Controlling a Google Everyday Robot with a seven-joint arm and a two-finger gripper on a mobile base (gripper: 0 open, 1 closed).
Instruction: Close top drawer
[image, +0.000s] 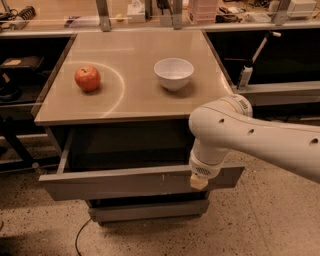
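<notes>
The top drawer (120, 183) is pulled out from under the tan tabletop, its dark inside showing. Its wide grey front panel faces me, with small pale chip marks near the middle. My white arm reaches in from the right. Its end, with the gripper (199, 182), hangs at the right part of the drawer's front panel, just below its upper edge. The arm's bulk hides much of the gripper.
On the tabletop (135, 95) stand a red apple (87, 78) at the left and a white bowl (173, 73) at the middle right. A shorter grey drawer front (147, 210) sits below. A cable (80, 240) lies on the speckled floor. Dark shelving flanks both sides.
</notes>
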